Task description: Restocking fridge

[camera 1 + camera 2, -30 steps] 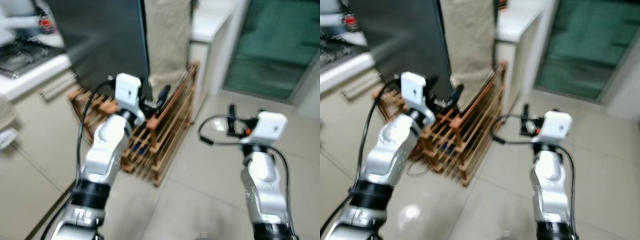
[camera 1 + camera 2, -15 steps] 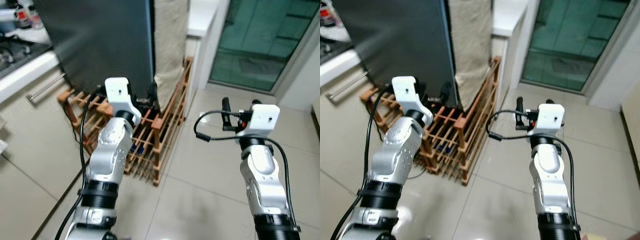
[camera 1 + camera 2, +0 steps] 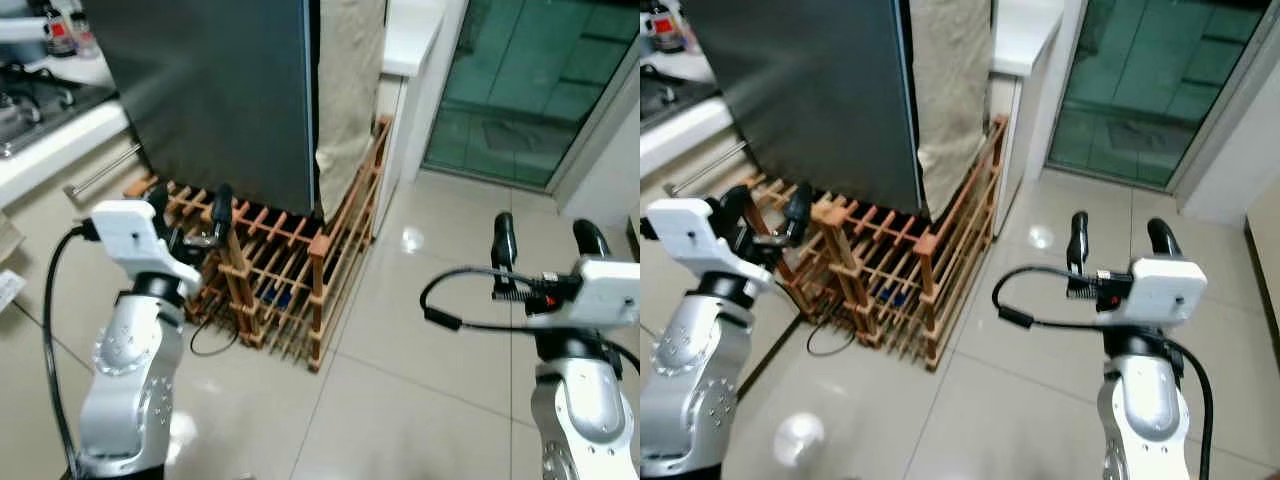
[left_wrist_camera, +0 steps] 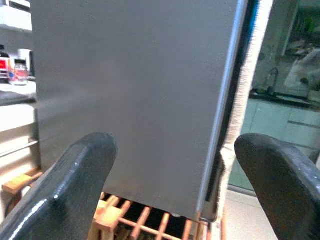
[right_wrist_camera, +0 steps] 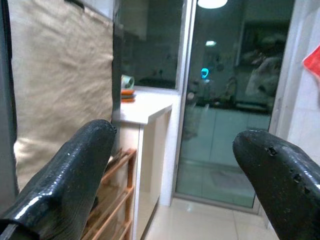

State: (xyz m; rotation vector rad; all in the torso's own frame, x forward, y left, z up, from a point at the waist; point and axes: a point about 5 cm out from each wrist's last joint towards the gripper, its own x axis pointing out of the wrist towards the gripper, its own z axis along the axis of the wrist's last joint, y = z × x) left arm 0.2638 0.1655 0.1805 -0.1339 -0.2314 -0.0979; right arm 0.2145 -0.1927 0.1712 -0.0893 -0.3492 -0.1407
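One dark grey fridge (image 3: 220, 90) stands at the far left. One beige cloth (image 3: 348, 90) hangs beside it. One wooden rack (image 3: 290, 270) sits on the floor. One glass door (image 3: 530, 90) is at the far right. Two bottles (image 3: 65, 35) stand on one bench (image 3: 60, 135) at the left.

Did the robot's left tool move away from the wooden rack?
Yes. The left tool swung out to the robot's left, along the brown slatted wooden rack, toward its left end.
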